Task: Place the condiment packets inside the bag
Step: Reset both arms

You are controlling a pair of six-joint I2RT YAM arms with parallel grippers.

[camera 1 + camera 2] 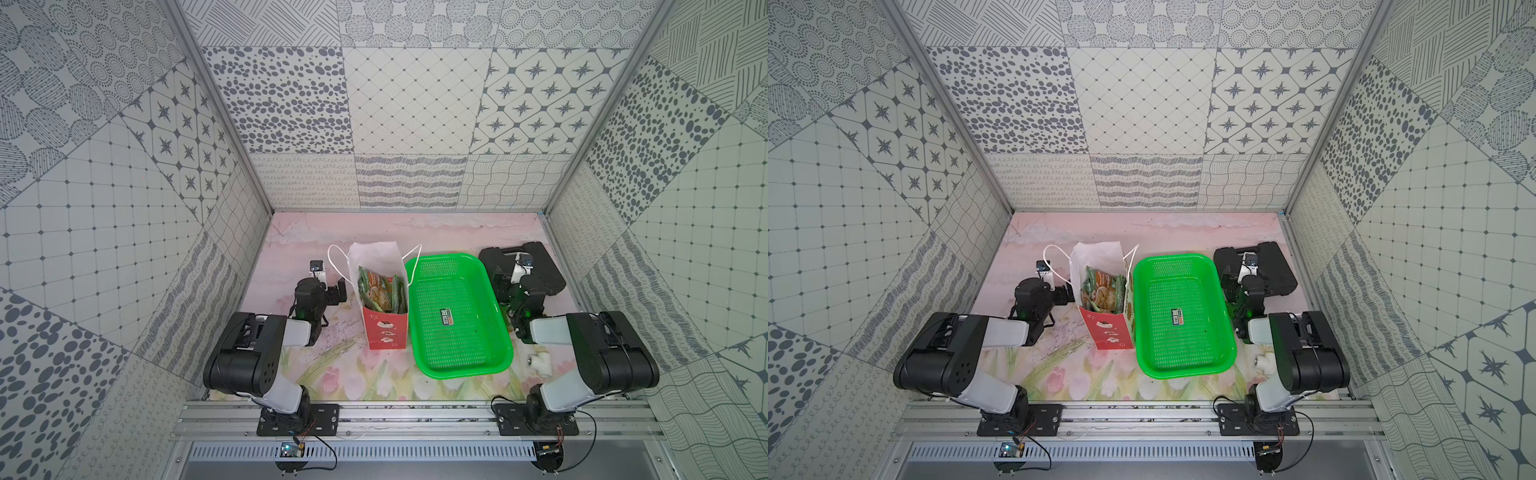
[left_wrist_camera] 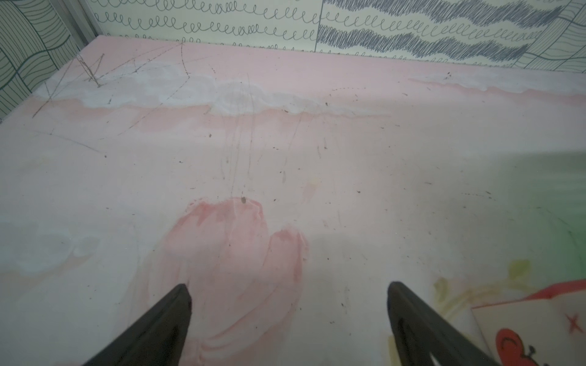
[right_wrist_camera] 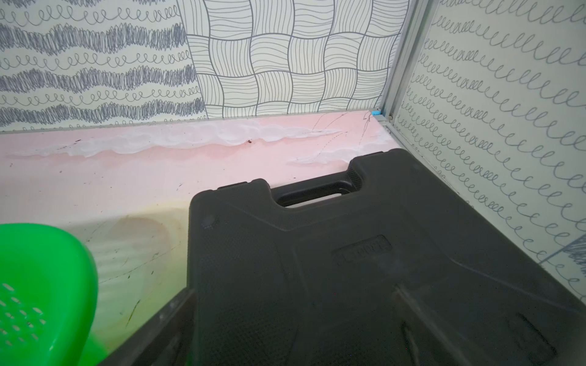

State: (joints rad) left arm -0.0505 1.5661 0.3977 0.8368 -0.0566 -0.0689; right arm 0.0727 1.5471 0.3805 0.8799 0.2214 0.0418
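The bag (image 1: pixel 384 328) (image 1: pixel 1108 330) stands upright left of centre, white above and red below. Several green condiment packets (image 1: pixel 380 291) (image 1: pixel 1100 291) stick up inside its open mouth. Only a small label (image 1: pixel 446 318) (image 1: pixel 1178 316) lies flat in the green basket. My left gripper (image 1: pixel 334 293) (image 2: pixel 288 317) hovers low just left of the bag, open and empty, above bare mat. A red corner of the bag (image 2: pixel 536 317) shows in the left wrist view. My right gripper (image 1: pixel 505 284) (image 3: pixel 285 317) is open and empty above the black case, right of the basket.
The green mesh basket (image 1: pixel 461 370) (image 1: pixel 1183 370) (image 3: pixel 47 253) sits right of the bag, close beside it. A black plastic case (image 1: pixel 536 266) (image 3: pixel 348 253) lies at the back right by the wall. A small white fitting (image 1: pixel 538 361) rests near the right arm.
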